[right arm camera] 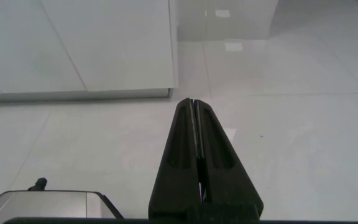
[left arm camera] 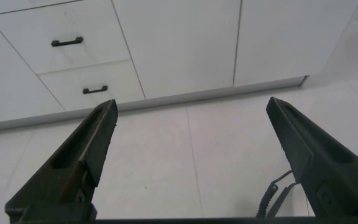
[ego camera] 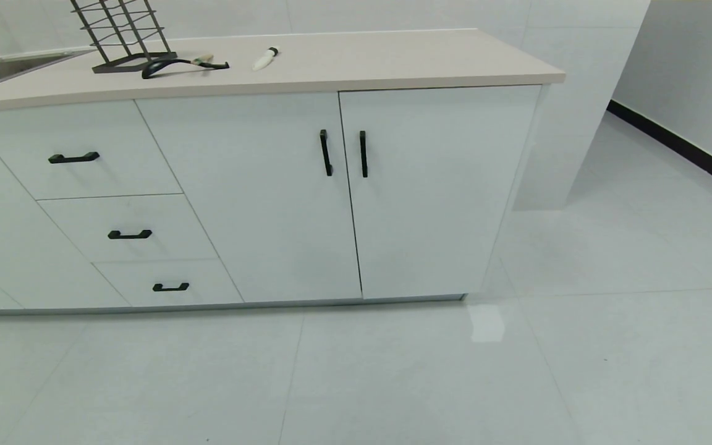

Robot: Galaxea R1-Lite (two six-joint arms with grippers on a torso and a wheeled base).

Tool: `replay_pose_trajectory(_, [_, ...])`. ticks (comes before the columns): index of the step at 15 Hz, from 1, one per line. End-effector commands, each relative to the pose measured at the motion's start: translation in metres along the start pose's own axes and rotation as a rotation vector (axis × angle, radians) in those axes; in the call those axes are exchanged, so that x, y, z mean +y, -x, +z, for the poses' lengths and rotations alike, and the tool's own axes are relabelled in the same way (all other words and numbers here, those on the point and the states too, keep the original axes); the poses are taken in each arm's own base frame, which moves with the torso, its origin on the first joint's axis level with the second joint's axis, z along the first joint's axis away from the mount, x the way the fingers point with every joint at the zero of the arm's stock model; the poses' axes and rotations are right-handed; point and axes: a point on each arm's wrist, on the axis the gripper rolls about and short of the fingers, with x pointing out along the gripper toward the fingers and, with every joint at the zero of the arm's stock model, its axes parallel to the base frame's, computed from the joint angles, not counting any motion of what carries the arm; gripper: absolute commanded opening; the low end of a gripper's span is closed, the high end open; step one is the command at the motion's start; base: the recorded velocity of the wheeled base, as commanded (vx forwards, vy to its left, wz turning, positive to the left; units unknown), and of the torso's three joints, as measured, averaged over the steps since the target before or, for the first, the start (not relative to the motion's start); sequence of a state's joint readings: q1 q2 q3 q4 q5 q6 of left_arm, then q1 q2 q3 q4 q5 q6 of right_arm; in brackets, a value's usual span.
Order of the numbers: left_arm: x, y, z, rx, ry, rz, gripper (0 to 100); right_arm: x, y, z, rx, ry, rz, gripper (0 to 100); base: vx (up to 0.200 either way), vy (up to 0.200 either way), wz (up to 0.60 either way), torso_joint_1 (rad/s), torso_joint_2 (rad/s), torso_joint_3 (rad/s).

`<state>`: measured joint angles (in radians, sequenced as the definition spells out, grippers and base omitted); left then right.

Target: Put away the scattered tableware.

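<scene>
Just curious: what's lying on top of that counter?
On the countertop: a black wire rack, a black-handled utensil beside it, and a small white utensil. The rack's top is cut off.

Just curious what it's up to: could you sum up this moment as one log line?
left hand: open, empty | right hand: shut | black utensil, white utensil: lying on countertop

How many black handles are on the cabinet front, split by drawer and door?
Drawer handles: 3
Door handles: 2
Total: 5
</scene>
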<state>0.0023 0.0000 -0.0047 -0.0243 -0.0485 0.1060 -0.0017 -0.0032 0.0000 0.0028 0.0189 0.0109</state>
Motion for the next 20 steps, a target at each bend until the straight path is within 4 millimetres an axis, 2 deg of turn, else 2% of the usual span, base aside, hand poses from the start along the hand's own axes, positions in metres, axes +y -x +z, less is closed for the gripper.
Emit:
replay_pose_trajectory(1, [0.0001, 0.0000, 0.0002, -0.002, 0.002, 0.000, 100, 0.0000, -0.0002, 0.0000, 0.003, 0.000, 0.000, 0, 0.200, 0.200, 0.00, 0.002, 0.01, -0.002])
replay_pose_trajectory(7, [0.0001, 0.0000, 0.0002, -0.002, 0.002, 0.000, 100, 0.0000, -0.0002, 0.0000, 0.003, 0.000, 0.000, 0, 0.200, 0.000, 0.00, 0.001, 0.00, 0.000])
replay_pose_trajectory(8, [0.0001, 0.0000, 0.0002, -0.002, 0.002, 0.000, 100, -0.0001, -0.0002, 0.0000, 0.003, 0.000, -0.002, 0, 0.200, 0.200, 0.00, 0.012, 0.00, 0.002])
replay_pose_trajectory(20, [0.0000, 0.0000, -0.0001, 0.001, 0.002, 0.002, 100, -0.0001, -0.0002, 0.0000, 0.003, 0.000, -0.002, 0, 0.000, 0.200, 0.00, 0.007, 0.00, 0.002])
